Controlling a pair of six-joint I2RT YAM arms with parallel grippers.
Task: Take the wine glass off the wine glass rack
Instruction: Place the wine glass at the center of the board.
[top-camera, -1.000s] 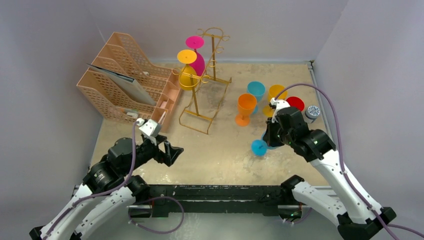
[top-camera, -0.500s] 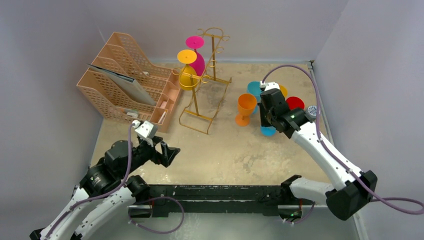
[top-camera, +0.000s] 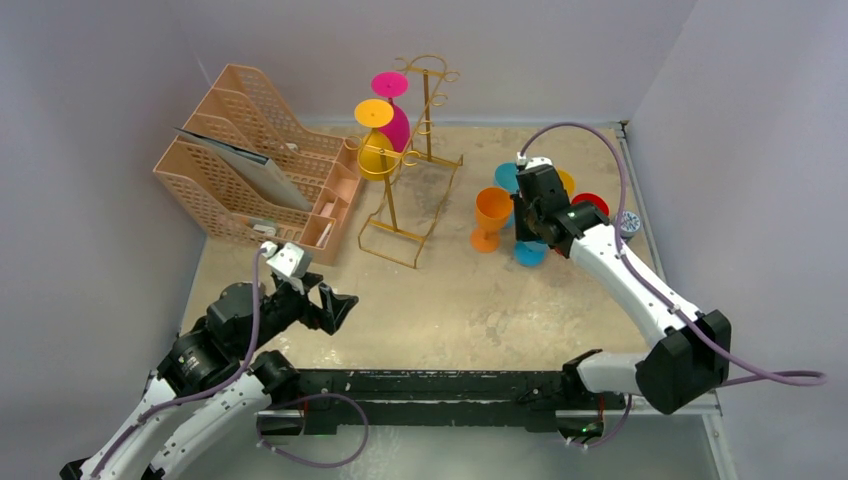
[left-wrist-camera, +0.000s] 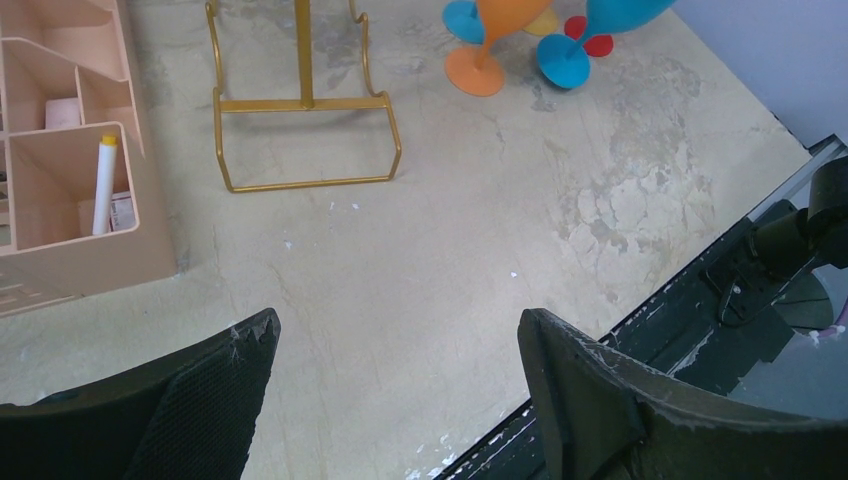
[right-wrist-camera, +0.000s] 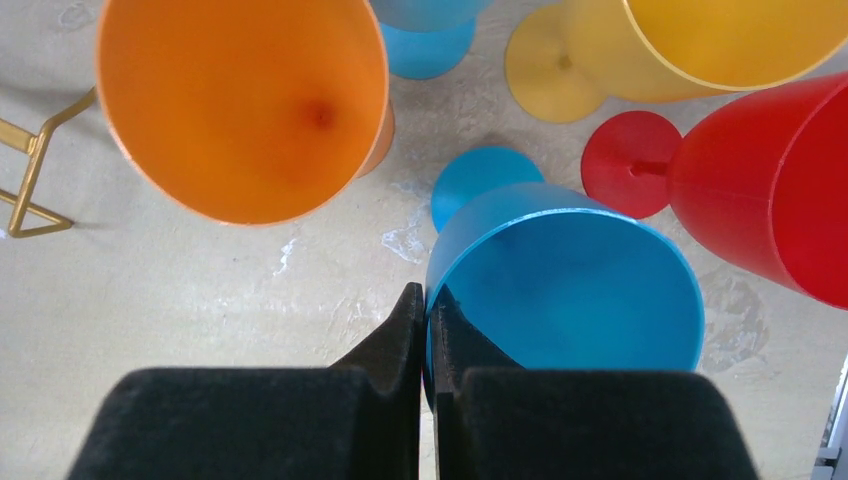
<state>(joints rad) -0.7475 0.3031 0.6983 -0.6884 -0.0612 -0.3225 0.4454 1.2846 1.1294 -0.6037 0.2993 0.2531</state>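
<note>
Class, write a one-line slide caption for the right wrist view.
Right jaws pinch the blue glass rim beside an orange glass, a yellow glass and a red glass.

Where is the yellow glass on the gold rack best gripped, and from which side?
Probably its bowl, hanging mouth-down and exposed, foot on top. Come from the near side: the peach organizer crowds its left, the magenta glass hangs behind.

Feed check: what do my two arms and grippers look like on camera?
The left arm and right arm have white shells with black joints. A purple cable loops from each wrist. The left gripper and right gripper have black fingers with textured pads.
</note>
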